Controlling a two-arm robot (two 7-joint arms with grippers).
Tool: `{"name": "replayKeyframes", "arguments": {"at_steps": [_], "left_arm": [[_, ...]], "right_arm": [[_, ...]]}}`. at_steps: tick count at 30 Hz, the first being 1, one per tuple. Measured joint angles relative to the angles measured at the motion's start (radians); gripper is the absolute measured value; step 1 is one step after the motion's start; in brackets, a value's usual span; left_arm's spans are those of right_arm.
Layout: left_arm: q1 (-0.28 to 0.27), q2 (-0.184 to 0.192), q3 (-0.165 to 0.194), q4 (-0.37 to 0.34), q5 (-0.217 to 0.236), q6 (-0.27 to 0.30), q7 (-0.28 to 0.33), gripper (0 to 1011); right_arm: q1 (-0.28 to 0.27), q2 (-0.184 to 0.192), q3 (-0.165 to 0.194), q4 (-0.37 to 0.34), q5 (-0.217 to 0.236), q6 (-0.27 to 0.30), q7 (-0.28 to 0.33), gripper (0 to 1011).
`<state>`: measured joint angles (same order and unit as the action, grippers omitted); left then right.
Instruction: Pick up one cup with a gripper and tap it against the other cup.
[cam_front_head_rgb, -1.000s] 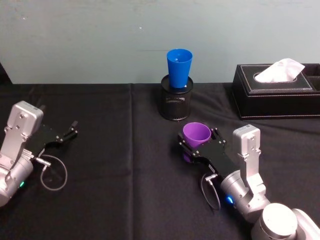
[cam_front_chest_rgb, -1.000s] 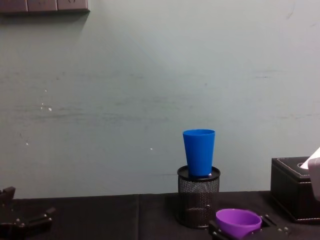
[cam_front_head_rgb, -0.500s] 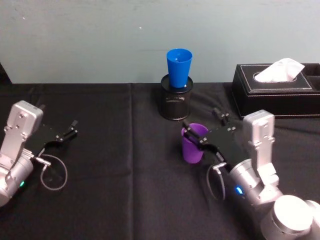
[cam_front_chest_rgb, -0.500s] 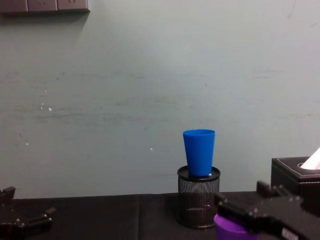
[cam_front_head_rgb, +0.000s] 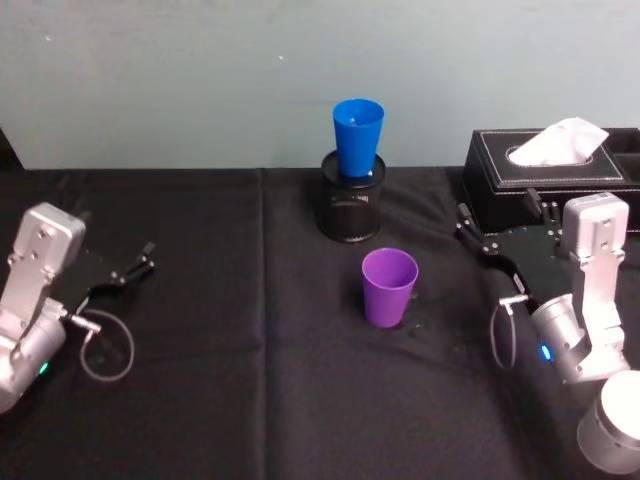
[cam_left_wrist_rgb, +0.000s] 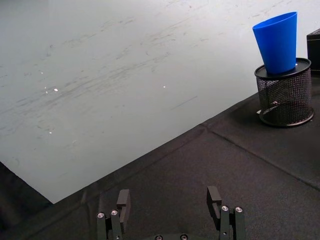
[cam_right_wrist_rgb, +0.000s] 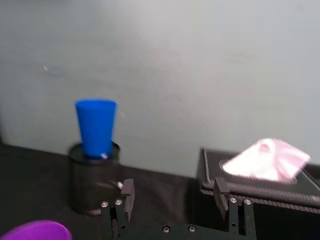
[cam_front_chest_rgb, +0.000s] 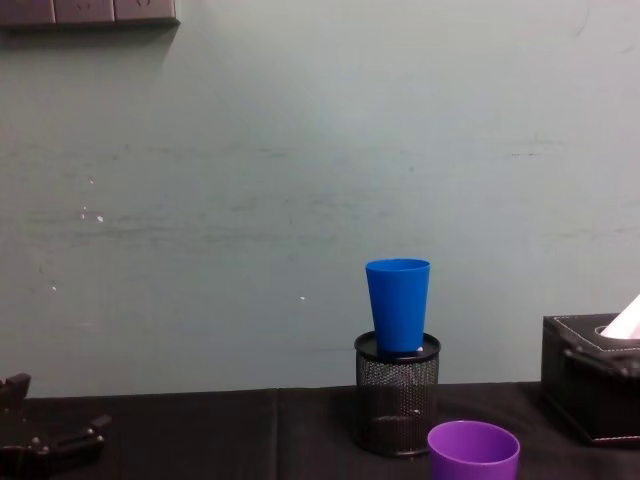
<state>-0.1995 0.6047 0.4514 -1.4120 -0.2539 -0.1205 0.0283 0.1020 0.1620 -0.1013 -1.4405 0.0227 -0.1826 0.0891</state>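
From the head view, one purple cup (cam_front_head_rgb: 389, 287) stands upright, mouth up, on the black-draped bench (cam_front_head_rgb: 250, 400), and one blue cup (cam_front_head_rgb: 358, 137) sits upright on the flat top of an upturned black mesh pen holder (cam_front_head_rgb: 351, 210) farther back, well apart from the purple one. The right claw (cam_front_head_rgb: 497, 232) hovers beside the tissue box (cam_front_head_rgb: 550, 185) with its jaws spread and empty; the purple cup lies toward the robot's left of it and a little nearer the robot, its long axis vertical, so a sideways approach across the bench looks the natural one. The right arm is clearly the nearer; the left claw (cam_front_head_rgb: 135, 263) rests low at the far left. In the left wrist view, the left claw (cam_left_wrist_rgb: 167, 204) has its jaws apart, holding nothing, with the blue cup (cam_left_wrist_rgb: 277, 42) and the holder (cam_left_wrist_rgb: 285, 97) far off. In the right wrist view, the right claw (cam_right_wrist_rgb: 173, 200) shows parted jaws, with the blue cup (cam_right_wrist_rgb: 96, 127) ahead and what is probably the purple cup's rim (cam_right_wrist_rgb: 35, 233) at a corner, blurred. In the chest view, the purple cup (cam_front_chest_rgb: 473, 452) stands in front of the holder (cam_front_chest_rgb: 397, 392), lower than the blue cup (cam_front_chest_rgb: 398, 304), slightly to the right.
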Motion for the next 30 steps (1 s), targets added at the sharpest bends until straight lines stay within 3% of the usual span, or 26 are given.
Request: {"name": "replayKeyframes", "arguments": {"at_steps": [4, 10, 30], "left_arm": [[0.000, 0.000, 0.000, 0.000, 0.000, 0.000, 0.000, 1000], [0.000, 0.000, 0.000, 0.000, 0.000, 0.000, 0.000, 1000], [0.000, 0.000, 0.000, 0.000, 0.000, 0.000, 0.000, 1000]], "right_arm": [[0.023, -0.010, 0.009, 0.069, -0.021, 0.003, -0.007, 1003], [0.035, -0.024, 0.009, 0.110, -0.063, 0.004, -0.023, 1003], [0.034, -0.021, 0.009, 0.106, -0.055, 0.004, -0.022, 1003]]}}
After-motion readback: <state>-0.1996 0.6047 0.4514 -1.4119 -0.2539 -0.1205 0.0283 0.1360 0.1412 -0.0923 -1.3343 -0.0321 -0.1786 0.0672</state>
